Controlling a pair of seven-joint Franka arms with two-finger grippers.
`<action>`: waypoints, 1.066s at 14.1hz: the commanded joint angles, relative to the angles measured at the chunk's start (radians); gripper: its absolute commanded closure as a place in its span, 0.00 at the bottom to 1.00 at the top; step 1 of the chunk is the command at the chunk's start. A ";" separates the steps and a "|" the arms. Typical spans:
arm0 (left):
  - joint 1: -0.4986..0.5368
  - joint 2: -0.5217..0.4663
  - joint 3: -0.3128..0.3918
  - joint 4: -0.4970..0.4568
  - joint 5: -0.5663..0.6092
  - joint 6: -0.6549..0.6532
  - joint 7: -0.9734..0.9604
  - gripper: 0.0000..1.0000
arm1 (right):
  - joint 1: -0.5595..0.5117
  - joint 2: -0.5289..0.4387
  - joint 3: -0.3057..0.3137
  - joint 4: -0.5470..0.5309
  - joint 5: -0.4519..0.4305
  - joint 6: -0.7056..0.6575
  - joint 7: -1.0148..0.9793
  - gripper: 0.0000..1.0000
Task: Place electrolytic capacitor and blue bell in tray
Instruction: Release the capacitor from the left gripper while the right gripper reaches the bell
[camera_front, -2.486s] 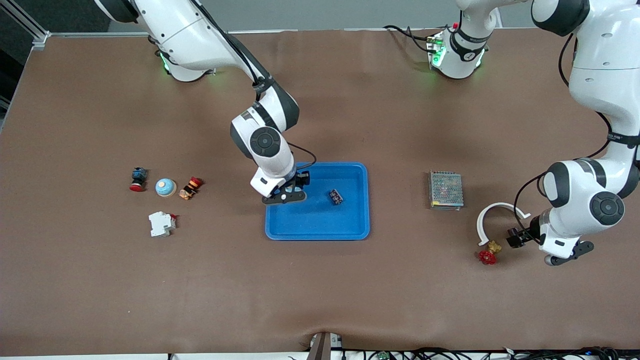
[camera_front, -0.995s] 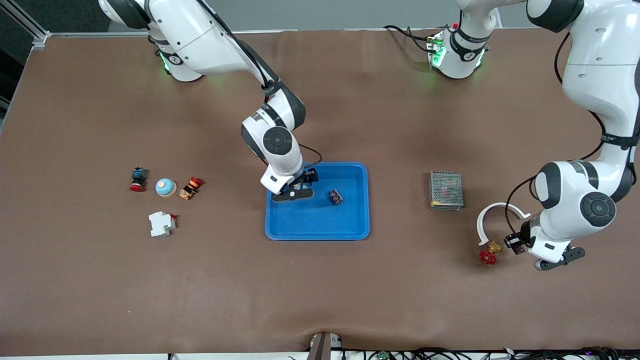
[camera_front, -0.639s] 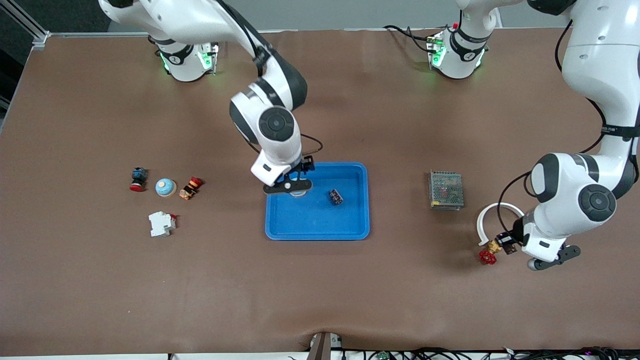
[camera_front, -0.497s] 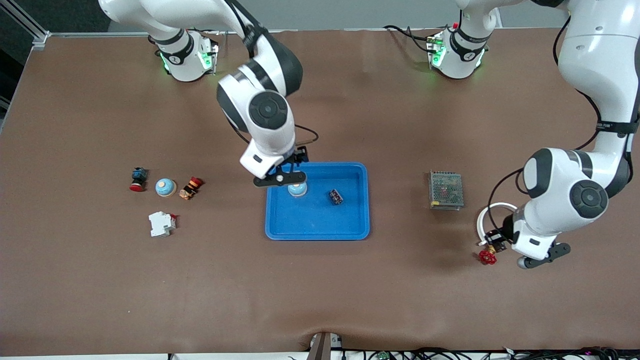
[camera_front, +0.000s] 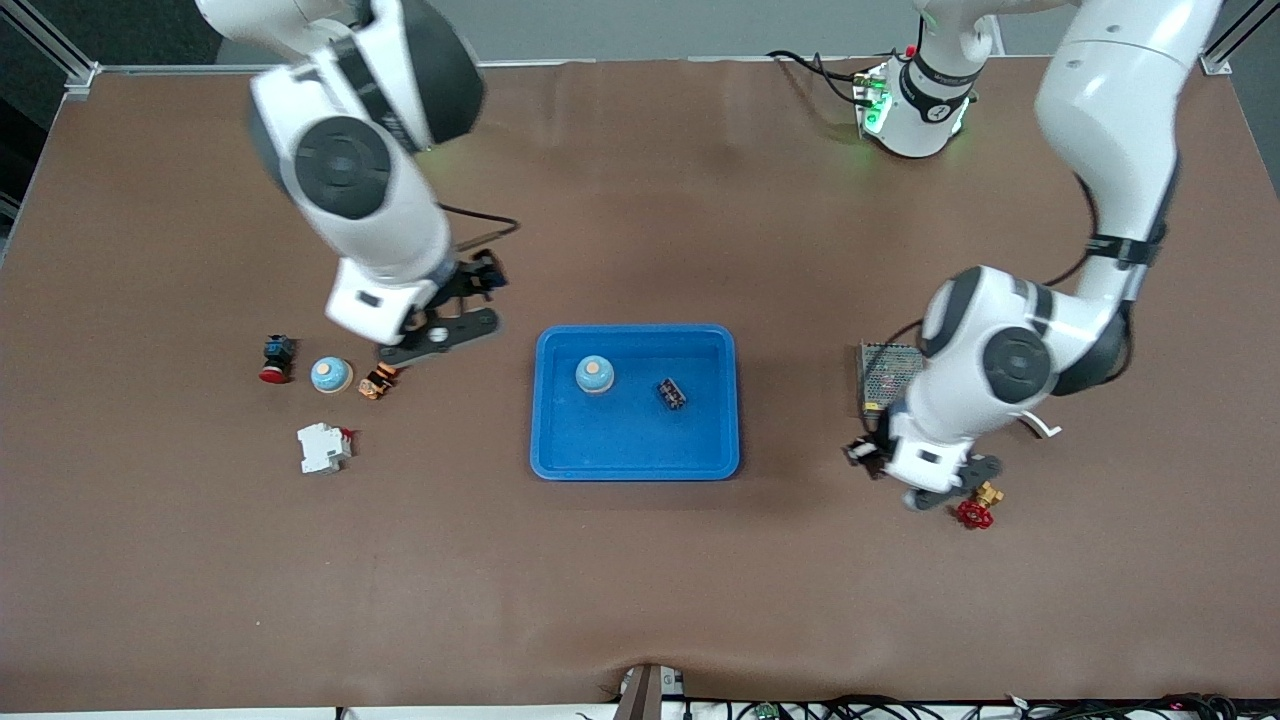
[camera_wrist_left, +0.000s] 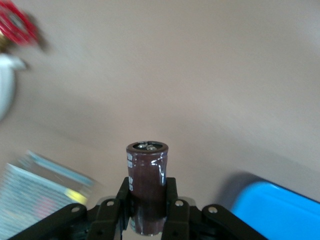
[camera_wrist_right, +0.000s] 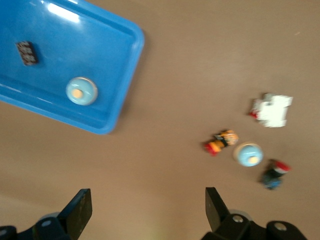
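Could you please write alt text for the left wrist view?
The left gripper is shut on a brown electrolytic capacitor, held upright above the brown table, with a corner of the blue tray nearby.

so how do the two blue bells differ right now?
Place: one bell sits in the tray, near a small dark part; the second bell sits on the table toward the right arm's end, between two small toy figures with red parts.
Neighbours: the right tool hangs open by the second bell.
Shared: both upright light-blue domes.
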 joint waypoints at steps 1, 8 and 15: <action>-0.102 0.042 0.012 0.050 0.005 -0.003 -0.114 1.00 | -0.150 -0.024 0.017 -0.028 -0.011 -0.011 -0.272 0.00; -0.262 0.098 0.018 0.068 0.008 0.035 -0.296 1.00 | -0.345 -0.007 0.017 -0.110 -0.015 0.083 -0.665 0.00; -0.371 0.161 0.021 0.008 0.155 0.035 -0.548 1.00 | -0.443 -0.010 0.017 -0.422 -0.055 0.448 -0.929 0.00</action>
